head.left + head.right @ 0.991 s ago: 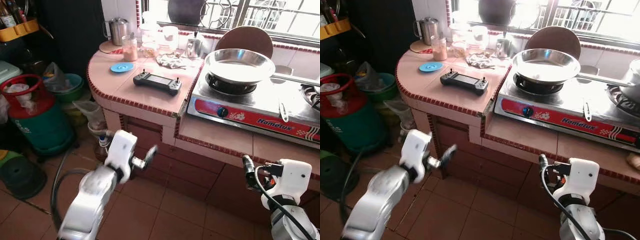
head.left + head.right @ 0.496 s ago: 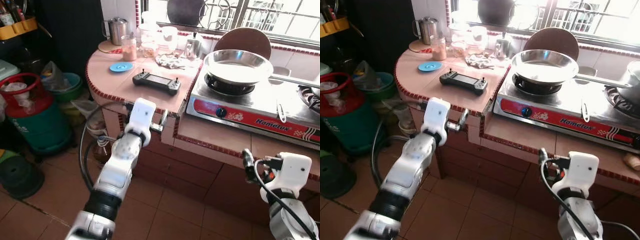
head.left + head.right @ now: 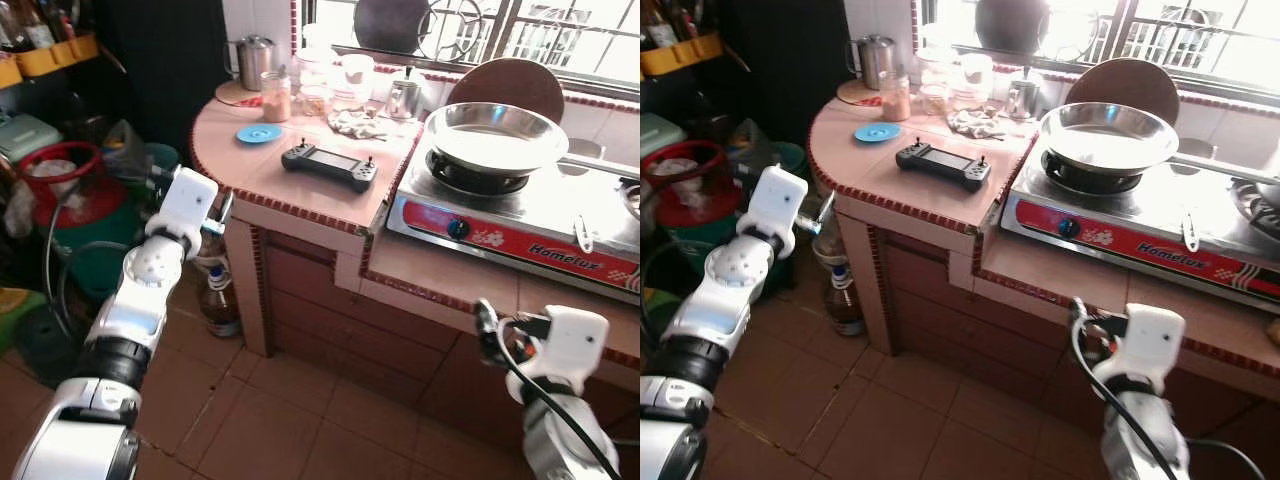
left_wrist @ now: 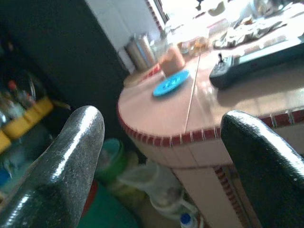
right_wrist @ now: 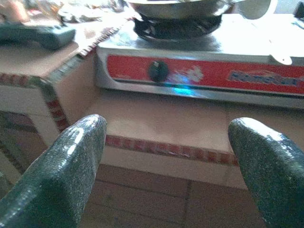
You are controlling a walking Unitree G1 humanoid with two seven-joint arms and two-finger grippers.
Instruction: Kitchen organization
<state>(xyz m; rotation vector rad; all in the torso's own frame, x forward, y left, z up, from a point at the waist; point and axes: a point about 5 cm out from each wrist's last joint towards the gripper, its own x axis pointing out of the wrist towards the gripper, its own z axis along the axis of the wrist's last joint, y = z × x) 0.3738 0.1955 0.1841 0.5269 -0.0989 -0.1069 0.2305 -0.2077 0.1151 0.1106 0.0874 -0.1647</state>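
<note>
Nothing looks tidied yet: the black handheld controller [image 3: 330,166] and round blue lid [image 3: 259,133] lie on the pink tiled counter [image 3: 290,195]. Left gripper [image 3: 222,209] hangs beside the counter's curved end, fingers spread and empty. Right gripper [image 3: 485,325] waits low before the steel gas stove [image 3: 520,235], likewise spread.

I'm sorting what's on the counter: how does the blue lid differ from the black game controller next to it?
The blue lid is a small, flat, bright disc; the black game controller is a long dark bar with two short sticks poking up. The lid lies nearer the jars by the wall, the controller nearer the counter's front edge and the stove. Both rest on the pink tiled counter, apart from each other.
</note>
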